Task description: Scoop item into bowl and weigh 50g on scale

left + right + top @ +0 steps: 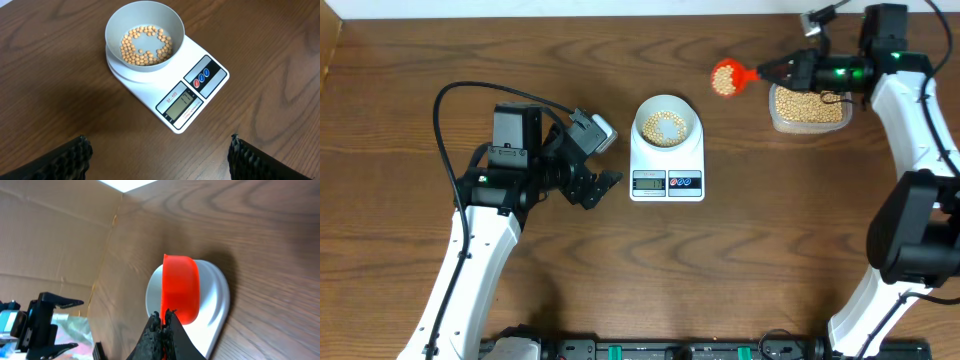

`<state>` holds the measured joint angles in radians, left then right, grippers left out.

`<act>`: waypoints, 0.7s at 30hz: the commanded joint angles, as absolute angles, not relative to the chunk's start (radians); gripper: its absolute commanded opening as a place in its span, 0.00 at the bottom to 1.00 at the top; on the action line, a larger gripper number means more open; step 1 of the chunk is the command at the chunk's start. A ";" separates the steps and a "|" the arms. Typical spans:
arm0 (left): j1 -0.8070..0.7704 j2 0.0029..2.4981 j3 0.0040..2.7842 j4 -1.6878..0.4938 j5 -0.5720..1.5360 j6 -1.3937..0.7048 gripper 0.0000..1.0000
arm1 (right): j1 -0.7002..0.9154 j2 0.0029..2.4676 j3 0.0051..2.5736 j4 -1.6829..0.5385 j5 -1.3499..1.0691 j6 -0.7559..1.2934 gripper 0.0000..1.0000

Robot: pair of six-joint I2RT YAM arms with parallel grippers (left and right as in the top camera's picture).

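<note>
The pale bowl (668, 125) stands on the white scale (667, 171) at the table's middle and holds a thin layer of beans (146, 46). The scale's display and red and blue buttons (201, 78) face the front. My right gripper (790, 70) is shut on the handle of an orange scoop (727, 78) filled with beans, held in the air between the scale and the clear tub of beans (808, 106). In the right wrist view the scoop (181, 287) hangs in front of the bowl and scale. My left gripper (603, 186) is open and empty, left of the scale.
A clear plastic tub full of beans stands at the back right under the right arm. The wall edge runs along the table's back. Bare wood lies left of the scale and along the front (720, 270).
</note>
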<state>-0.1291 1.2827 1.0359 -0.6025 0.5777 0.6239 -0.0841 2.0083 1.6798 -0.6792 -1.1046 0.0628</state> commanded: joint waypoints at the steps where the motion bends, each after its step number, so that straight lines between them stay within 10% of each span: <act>1: -0.130 1.280 1.029 -0.604 0.591 0.612 0.90 | -0.031 2.016 1.674 -0.664 -1.135 0.042 0.01; 21: -0.130 1.280 1.029 -0.604 0.591 0.612 0.89 | 0.202 2.016 1.674 -0.656 -0.839 -0.091 0.01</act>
